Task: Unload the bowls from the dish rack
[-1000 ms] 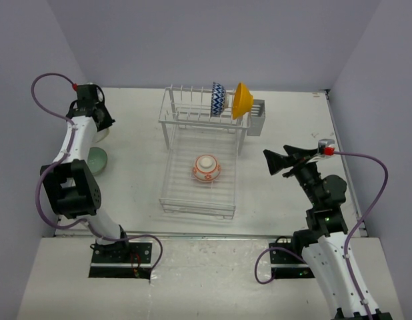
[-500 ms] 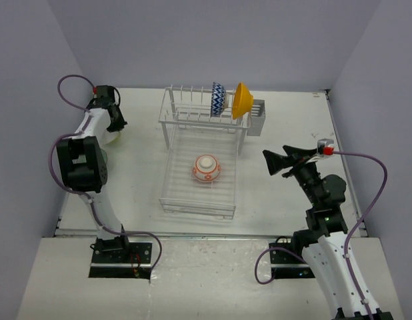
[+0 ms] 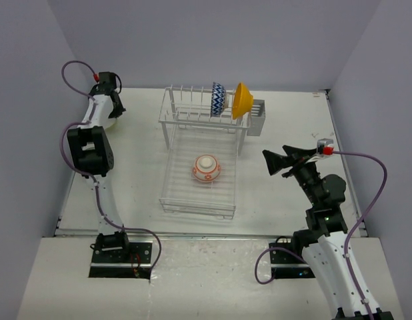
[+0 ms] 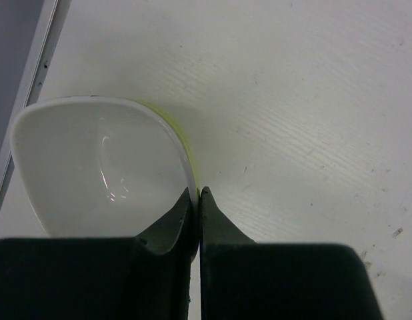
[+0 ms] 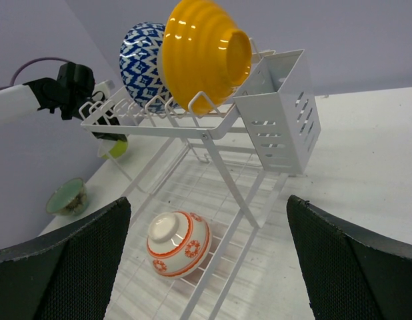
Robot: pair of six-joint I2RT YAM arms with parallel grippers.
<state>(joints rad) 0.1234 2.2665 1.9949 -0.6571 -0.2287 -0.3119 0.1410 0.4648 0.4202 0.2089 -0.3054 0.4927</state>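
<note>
Left gripper [image 4: 197, 200], pinching the small round lime-green bowl's [image 4: 99, 160] rim at the white table's [image 4: 293, 100] far left, seems mid-placement and should release next; right gripper [image 3: 269, 163] fingers apart.

On my overhead feed, a white tabletop [image 3: 136, 187] fills the frame, boxed in by pale lilac walls [image 3: 213, 40] from nine o'clock round through twelve to three. A metal rail [image 3: 213, 235] edges the table at six o'clock, with a beige ledge [image 3: 206, 280] below it. My left wrist feed shows fine scratches and dark specks [image 4: 396, 232] on the surface at four o'clock.
</note>
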